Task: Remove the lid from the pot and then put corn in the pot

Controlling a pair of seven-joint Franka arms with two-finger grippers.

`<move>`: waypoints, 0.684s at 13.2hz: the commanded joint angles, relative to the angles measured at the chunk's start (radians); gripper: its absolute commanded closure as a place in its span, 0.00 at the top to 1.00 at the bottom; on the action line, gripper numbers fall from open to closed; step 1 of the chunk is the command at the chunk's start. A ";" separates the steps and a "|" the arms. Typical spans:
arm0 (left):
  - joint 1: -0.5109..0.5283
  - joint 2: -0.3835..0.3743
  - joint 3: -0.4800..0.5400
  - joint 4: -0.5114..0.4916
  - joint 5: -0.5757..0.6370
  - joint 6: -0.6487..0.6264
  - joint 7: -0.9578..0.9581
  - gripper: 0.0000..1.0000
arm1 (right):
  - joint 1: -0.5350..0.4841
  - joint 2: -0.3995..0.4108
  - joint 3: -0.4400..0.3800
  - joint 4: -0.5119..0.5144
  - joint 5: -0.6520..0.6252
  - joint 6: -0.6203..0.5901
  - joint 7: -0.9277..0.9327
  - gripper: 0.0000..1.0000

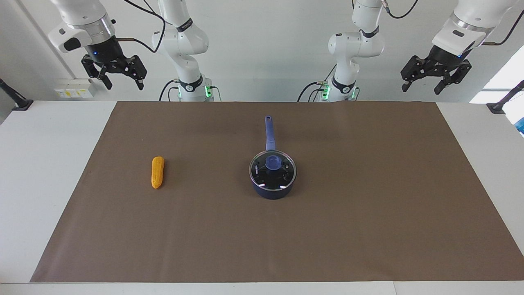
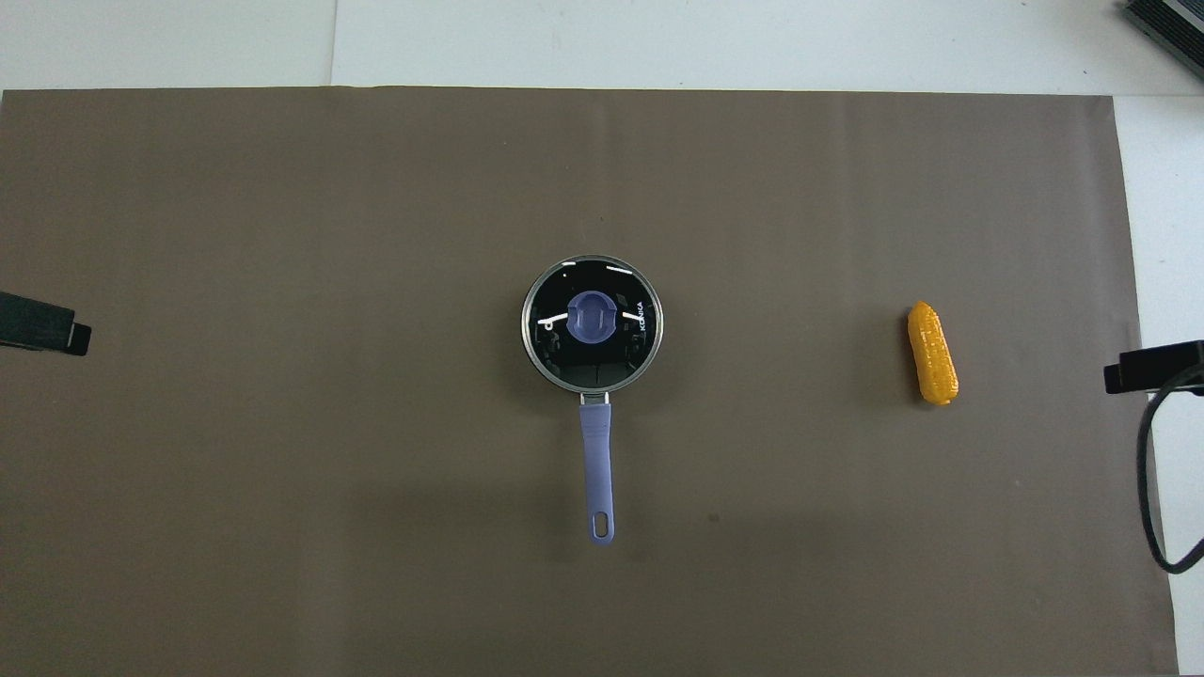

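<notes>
Both hands spread, raised: left hand (image 1: pixel 436 79), right hand (image 1: pixel 114 73). Lid (image 1: pixel 272 171) on pot (image 1: pixel 273 191): pinch knob (image 1: pixel 272 162) centrally, lift straight. Corn (image 1: pixel 157 172) waits.

Both arms raised at the robots' end of the table, pot covered, corn lying alone.

The pot (image 1: pixel 272 189) stands near the middle of the brown mat (image 1: pixel 368 229), its long blue handle (image 1: pixel 269 133) pointing toward the robots. The lid (image 1: pixel 272 171) sits flat on the pot, its blue knob at the centre. The corn (image 1: pixel 157 172) lies on the mat toward the right arm's end of the table, well apart from the pot, lengthwise toward the robots. The right gripper (image 1: pixel 121 83) hangs high over the white table (image 1: pixel 41 164) edge near that end, fingers spread and empty. The left gripper (image 1: pixel 421 87) hangs high at the other end, also spread and empty.
</notes>
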 commanded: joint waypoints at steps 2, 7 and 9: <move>-0.006 -0.024 -0.004 -0.021 -0.006 -0.003 -0.012 1.00 | 0.001 -0.021 0.007 -0.073 -0.007 0.095 0.021 1.00; -0.009 -0.024 -0.010 -0.022 -0.008 -0.002 -0.006 1.00 | -0.001 0.002 0.007 -0.182 -0.009 0.250 0.018 1.00; -0.016 -0.022 -0.013 -0.022 -0.008 0.004 -0.006 1.00 | -0.003 0.060 0.007 -0.223 -0.007 0.315 0.021 1.00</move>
